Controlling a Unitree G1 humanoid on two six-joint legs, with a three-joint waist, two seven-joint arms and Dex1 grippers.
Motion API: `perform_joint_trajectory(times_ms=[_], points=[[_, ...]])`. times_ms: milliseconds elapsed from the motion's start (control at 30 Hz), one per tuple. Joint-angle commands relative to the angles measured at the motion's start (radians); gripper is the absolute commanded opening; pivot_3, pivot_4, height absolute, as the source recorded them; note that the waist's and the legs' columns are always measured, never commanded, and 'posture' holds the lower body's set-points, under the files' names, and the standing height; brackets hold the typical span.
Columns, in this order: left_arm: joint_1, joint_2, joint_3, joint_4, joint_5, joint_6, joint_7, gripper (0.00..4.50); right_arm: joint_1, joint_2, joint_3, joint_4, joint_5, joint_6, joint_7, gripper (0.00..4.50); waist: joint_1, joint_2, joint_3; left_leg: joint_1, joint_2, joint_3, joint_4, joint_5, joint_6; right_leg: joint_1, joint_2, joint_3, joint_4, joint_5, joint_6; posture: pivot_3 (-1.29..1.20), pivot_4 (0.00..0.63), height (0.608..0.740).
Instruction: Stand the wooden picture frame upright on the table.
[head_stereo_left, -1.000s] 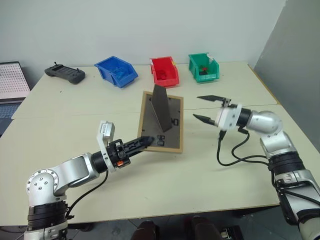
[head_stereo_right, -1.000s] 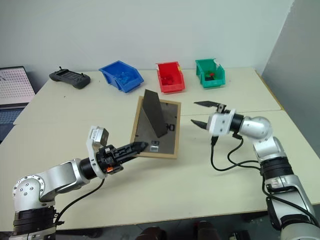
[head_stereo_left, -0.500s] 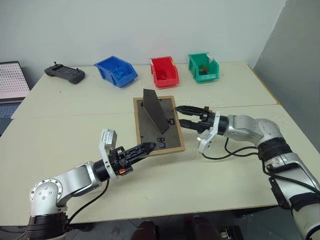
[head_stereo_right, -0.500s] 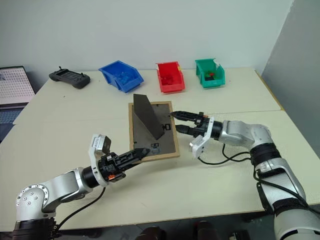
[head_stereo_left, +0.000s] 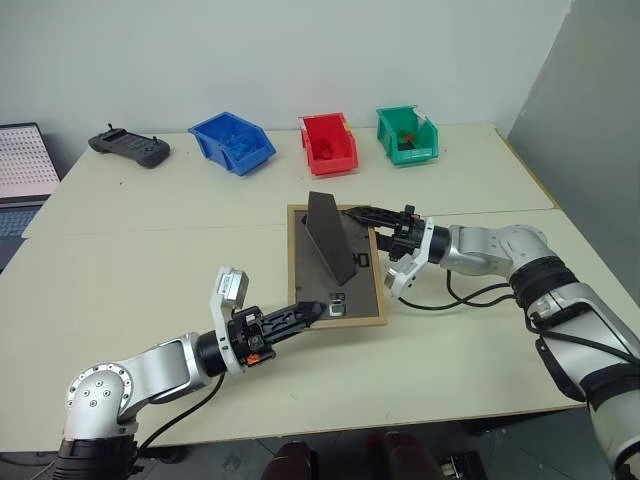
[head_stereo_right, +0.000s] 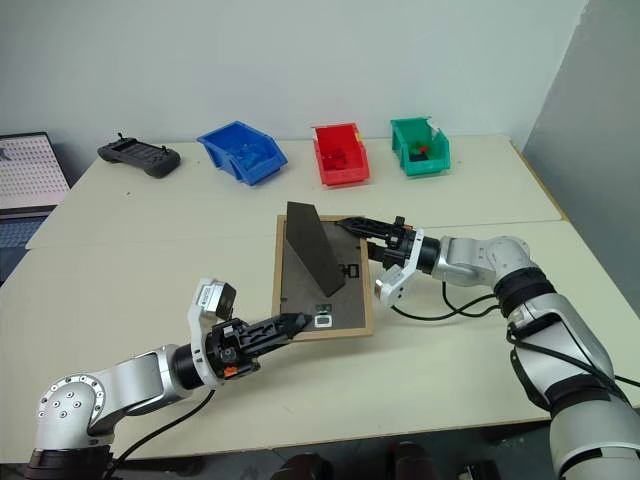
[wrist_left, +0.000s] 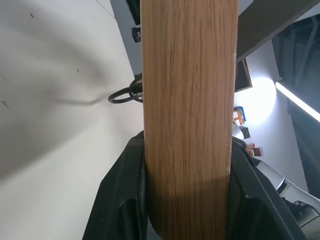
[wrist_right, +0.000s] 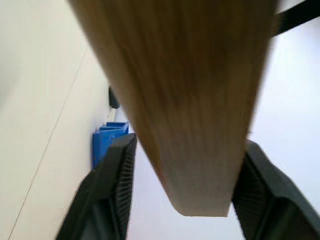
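Already the left gripper (head_stereo_left: 305, 314) is clamped on the near corner of the wooden picture frame (head_stereo_left: 335, 268), while the right gripper (head_stereo_left: 377, 222) brackets the far right edge, its jaws not visibly tight. That frame is held above the table (head_stereo_left: 150, 240), back in view, stand (head_stereo_left: 330, 236) unfolded. If the right side slips during tilting, the frame could twist and flop flat.
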Motion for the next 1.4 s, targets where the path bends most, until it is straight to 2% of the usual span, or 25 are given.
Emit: perform_joint_trajectory(times_ms=[33, 233, 333, 367, 433, 567, 633, 667, 700, 733, 767, 800, 867, 900, 1033, 1100, 1200, 1400], points=[[-0.014, 0.01, 0.004, -0.036, -0.046, -0.01, -0.045, 1.36, -0.02, -0.024, 0.022, -0.028, 0.02, -0.039, -0.04, 1.62, 0.0, 0.0, 0.0, 0.0, 0.0, 0.0, 0.0, 0.0, 0.0, 0.0, 0.0, 0.0, 0.0, 0.0, 0.0, 0.0, 0.15, 0.74], [-0.025, 0.026, -0.008, -0.052, -0.046, -0.023, -0.031, 1.36, -0.021, -0.046, 0.036, -0.05, 0.027, -0.053, -0.06, 1.46, 0.0, 0.0, 0.0, 0.0, 0.0, 0.0, 0.0, 0.0, 0.0, 0.0, 0.0, 0.0, 0.0, 0.0, 0.0, 0.0, 0.15, 0.74], [-0.036, 0.037, -0.004, -0.059, -0.046, -0.061, 0.034, 1.36, -0.026, -0.058, 0.034, -0.047, 0.041, -0.067, -0.052, 1.45, 0.0, 0.0, 0.0, 0.0, 0.0, 0.0, 0.0, 0.0, 0.0, 0.0, 0.0, 0.0, 0.0, 0.0, 0.0, 0.0, 0.15, 0.74], [-0.041, 0.04, 0.006, -0.051, -0.046, -0.068, 0.044, 2.0, -0.027, -0.063, 0.033, -0.046, 0.046, -0.072, -0.047, 1.45, 0.001, 0.0, 0.0, 0.0, 0.0, 0.0, 0.0, 0.0, 0.0, 0.0, 0.0, 0.0, 0.0, 0.0, 0.0, 0.0, 0.15, 0.74], [-0.06, 0.032, 0.052, -0.017, -0.046, -0.082, 0.052, 2.36, -0.03, -0.068, 0.03, -0.02, 0.081, -0.095, -0.015, 1.35, 0.002, -0.001, 0.0, 0.0, 0.0, -0.001, 0.0, 0.0, 0.0, 0.001, 0.0, 0.0, 0.0, 0.0, 0.0, 0.0, 0.15, 0.74], [-0.1, 0.099, 0.236, 0.012, -0.046, -0.118, 0.063, 3.37, -0.05, -0.031, 0.023, 0.126, 0.257, -0.186, 0.147, 1.3, -0.001, -0.003, 0.002, 0.001, 0.002, 0.001, 0.0, 0.0, 0.0, 0.001, 0.001, 0.0, 0.0, 0.0, 0.0, 0.0, 0.15, 0.74], [-0.064, 0.158, 0.306, -0.023, -0.046, -0.142, 0.1, 3.75, -0.064, 0.036, 0.016, 0.259, 0.407, -0.215, 0.317, 1.3, -0.008, -0.003, 0.002, 0.001, 0.002, 0.002, 0.0, 0.0, 0.0, 0.002, 0.002, 0.0, 0.0, 0.0, -0.001, 0.0, 0.15, 0.74], [-0.031, 0.194, 0.329, -0.063, -0.042, -0.153, 0.128, 4.0, -0.057, 0.089, -0.016, 0.325, 0.539, -0.192, 0.487, 1.3, -0.016, -0.005, 0.002, 0.002, 0.003, 0.003, 0.0, 0.0, 0.0, 0.002, 0.002, 0.001, -0.001, 0.0, -0.001, 0.0, 0.15, 0.74], [0.005, 0.22, 0.343, -0.113, -0.022, -0.156, 0.141, 4.19, -0.025, 0.147, -0.069, 0.324, 0.741, -0.08, 0.752, 1.3, -0.025, -0.006, 0.003, 0.002, 0.005, 0.003, 0.0, 0.0, 0.0, 0.003, 0.002, 0.001, -0.001, -0.001, -0.001, 0.0, 0.15, 0.74], [0.031, 0.237, 0.348, -0.149, -0.011, -0.163, 0.15, 4.3, -0.002, 0.187, -0.112, 0.317, 0.891, 0.006, 0.953, 1.3, -0.028, -0.006, 0.003, 0.005, 0.006, 0.004, 0.0, 0.0, 0.001, 0.005, 0.003, 0.001, -0.002, -0.001, -0.003, 0.0, 0.15, 0.74], [0.073, 0.251, 0.353, -0.208, 0.052, -0.158, 0.143, 4.5, 0.017, 0.236, -0.175, 0.279, 1.055, 0.156, 1.174, 1.3, -0.032, -0.007, 0.003, 0.006, 0.006, 0.004, 0.0, 0.0, 0.001, 0.006, 0.003, 0.001, -0.002, -0.002, -0.003, 0.0, 0.15, 0.74], [0.113, 0.258, 0.346, -0.272, 0.135, -0.166, 0.147, 4.5, 0.021, 0.283, -0.242, 0.245, 1.184, 0.339, 1.356, 1.3, -0.032, -0.006, 0.003, 0.007, 0.009, 0.004, 0.0, -0.001, 0.002, 0.009, 0.005, 0.001, -0.004, -0.002, -0.004, 0.0, 0.15, 0.74], [0.16, 0.245, 0.309, -0.394, 0.334, -0.219, 0.166, 4.5, -0.011, 0.361, -0.357, 0.225, 1.346, 0.729, 1.573, 1.3, -0.027, -0.003, 0.005, 0.006, 0.012, 0.004, 0.0, -0.001, 0.002, 0.008, 0.006, 0.0, -0.005, -0.002, -0.004, 0.0, 0.15, 0.74], [0.168, 0.226, 0.287, -0.434, 0.408, -0.251, 0.176, 4.5, -0.029, 0.383, -0.39, 0.222, 1.39, 0.887, 1.632, 1.29, -0.02, -0.002, 0.006, 0.006, 0.012, 0.003, 0.0, -0.001, 0.002, 0.008, 0.006, 0.0, -0.005, -0.002, -0.004, 0.0, 0.15, 0.74], [0.175, 0.147, 0.183, -0.515, 0.658, -0.358, 0.152, 4.5, -0.072, 0.427, -0.441, 0.238, 1.423, 1.18, 1.681, 1.29, 0.01, 0.001, 0.008, 0.003, 0.012, 0.001, -0.002, -0.004, -0.002, 0.003, 0.007, -0.005, -0.002, 0.0, -0.008, 0.0, 0.15, 0.74], [0.19, 0.129, 0.111, -0.514, 0.819, -0.415, 0.108, 4.5, -0.084, 0.447, -0.45, 0.285, 1.405, 1.246, 1.662, 1.29, 0.015, 0.001, 0.008, 0.003, 0.012, 0.0, -0.001, -0.004, -0.002, 0.003, 0.007, -0.005, -0.001, 0.0, -0.008, 0.0, 0.15, 0.74], [0.212, 0.109, 0.055, -0.501, 0.958, -0.478, 0.054, 4.5, -0.088, 0.464, -0.475, 0.33, 1.394, 1.307, 1.619, 1.29, 0.015, 0.002, 0.008, 0.003, 0.012, 0.002, -0.002, -0.004, -0.002, 0.003, 0.007, -0.004, -0.001, 0.0, -0.008, 0.0, 0.15, 0.74], [0.258, 0.064, 0.026, -0.445, 1.091, -0.551, -0.046, 4.5, -0.019, 0.468, -0.432, 0.344, 1.278, 1.131, 1.533, 1.29, 0.009, 0.002, 0.008, -0.001, 0.012, 0.004, -0.001, -0.004, -0.002, -0.002, 0.007, -0.003, -0.001, 0.0, -0.008, 0.0, 0.15, 0.74]])
